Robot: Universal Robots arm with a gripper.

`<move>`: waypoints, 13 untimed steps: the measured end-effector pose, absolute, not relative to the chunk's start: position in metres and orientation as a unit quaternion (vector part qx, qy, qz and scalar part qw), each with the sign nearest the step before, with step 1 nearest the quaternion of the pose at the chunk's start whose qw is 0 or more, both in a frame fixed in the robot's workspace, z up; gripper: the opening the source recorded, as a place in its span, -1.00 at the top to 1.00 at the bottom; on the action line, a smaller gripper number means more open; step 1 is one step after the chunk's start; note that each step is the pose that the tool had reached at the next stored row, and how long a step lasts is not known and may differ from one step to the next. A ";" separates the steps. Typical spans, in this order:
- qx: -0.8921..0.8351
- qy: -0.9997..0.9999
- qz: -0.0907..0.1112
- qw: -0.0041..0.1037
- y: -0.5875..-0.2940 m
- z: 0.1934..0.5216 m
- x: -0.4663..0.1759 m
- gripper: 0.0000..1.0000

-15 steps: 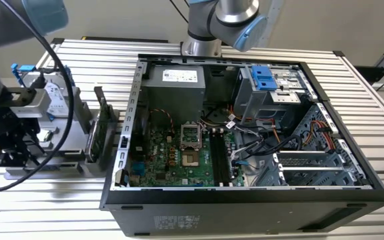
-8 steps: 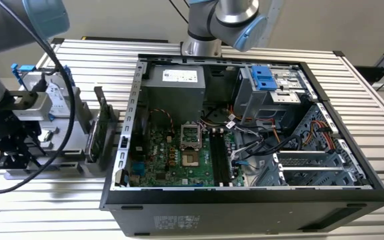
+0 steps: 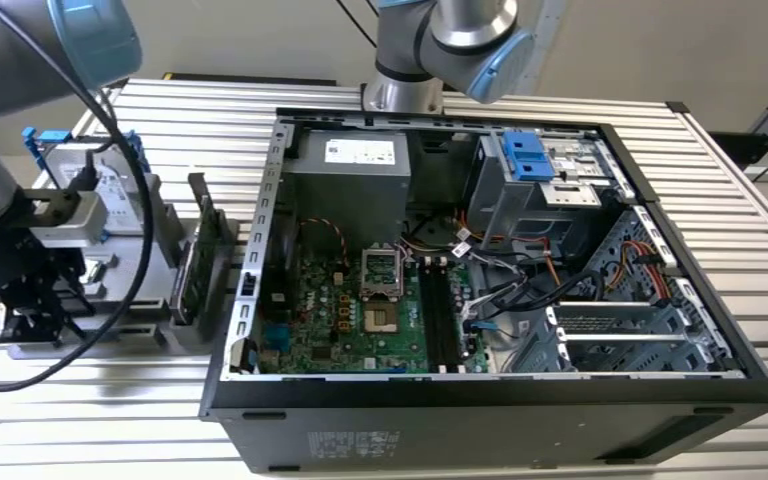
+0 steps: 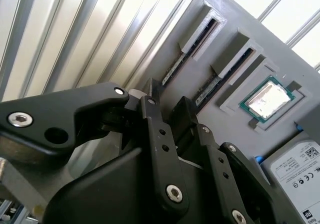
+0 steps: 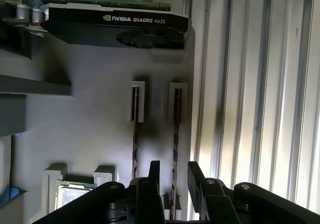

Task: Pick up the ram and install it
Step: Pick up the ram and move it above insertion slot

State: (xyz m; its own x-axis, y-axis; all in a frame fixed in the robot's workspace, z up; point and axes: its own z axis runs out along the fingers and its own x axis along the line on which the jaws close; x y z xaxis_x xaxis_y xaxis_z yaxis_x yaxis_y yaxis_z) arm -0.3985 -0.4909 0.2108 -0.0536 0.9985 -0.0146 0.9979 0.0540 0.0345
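Two ram sticks stand on edge in slots of a grey parts tray. In the first wrist view my gripper is open, low over the tray, and its fingers straddle the ram nearest the tray's edge without touching it. The other ram stick stands beside it, outside the fingers. In the second wrist view the same ram runs away from the gripper. In the exterior view the gripper hangs over the tray at the exterior view's left, apart from the open computer case.
A black graphics card stands upright on the tray beyond the ram slots. A silver processor chip and a hard drive lie on the same tray. The motherboard's long memory slots lie inside the case, beside loose cables.
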 end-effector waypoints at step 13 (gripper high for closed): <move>0.688 0.726 0.007 0.017 -0.491 0.199 -0.399 -1.00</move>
